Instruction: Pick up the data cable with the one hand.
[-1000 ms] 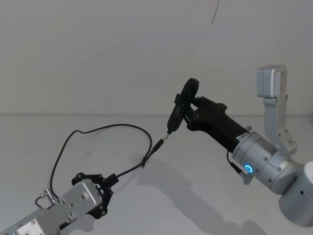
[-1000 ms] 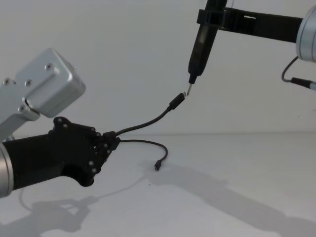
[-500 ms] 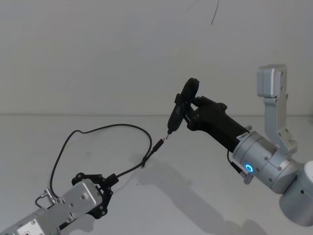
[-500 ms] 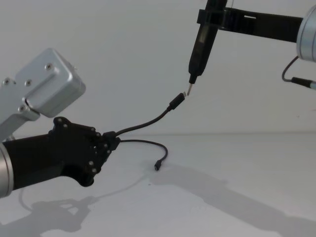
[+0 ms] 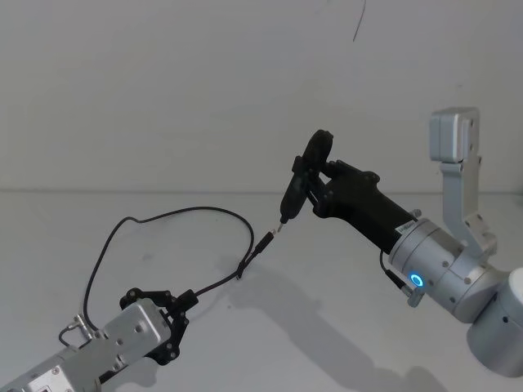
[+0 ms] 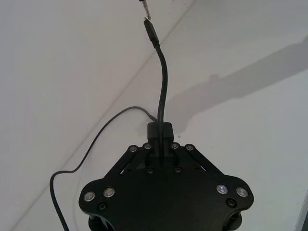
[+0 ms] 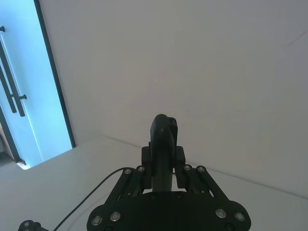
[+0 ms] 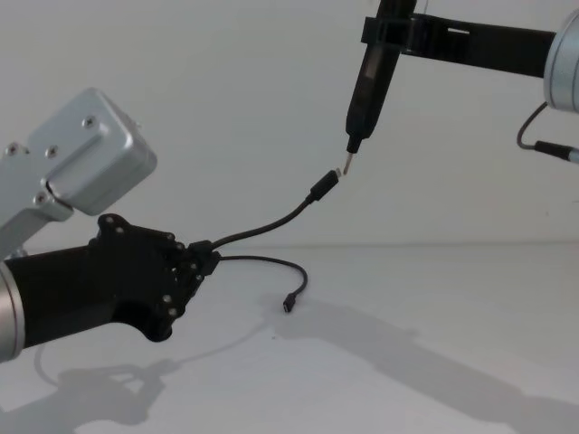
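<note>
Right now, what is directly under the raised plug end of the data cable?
Below the data cable plug held up by the left gripper is bare white table, with the cable's other plug lying there. The pen-like tool in the right gripper sits above.

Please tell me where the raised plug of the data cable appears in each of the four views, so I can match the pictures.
Head: plug at centre, just below the pen tool.
Chest: plug above centre, under the tool's tip.
Left wrist: plug near the top edge, on the data cable rising from the left gripper.
Right wrist: the plug is not in it.
Shared landmark: the pen tool's metal tip.
</note>
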Tool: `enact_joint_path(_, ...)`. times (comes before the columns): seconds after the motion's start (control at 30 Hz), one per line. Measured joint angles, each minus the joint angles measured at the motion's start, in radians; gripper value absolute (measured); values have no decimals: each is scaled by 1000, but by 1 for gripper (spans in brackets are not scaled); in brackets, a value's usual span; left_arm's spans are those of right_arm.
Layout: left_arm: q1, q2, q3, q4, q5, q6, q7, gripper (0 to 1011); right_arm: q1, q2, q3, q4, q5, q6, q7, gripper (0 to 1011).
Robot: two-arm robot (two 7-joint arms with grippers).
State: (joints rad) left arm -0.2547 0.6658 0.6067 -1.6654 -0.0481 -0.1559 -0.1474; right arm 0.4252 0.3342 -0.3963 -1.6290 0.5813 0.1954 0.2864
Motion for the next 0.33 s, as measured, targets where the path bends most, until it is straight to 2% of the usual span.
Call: enact_joint_path(0.33, 0, 0, 0, 0, 0, 0, 0, 42, 0, 0, 0, 0, 0, 0, 0, 263)
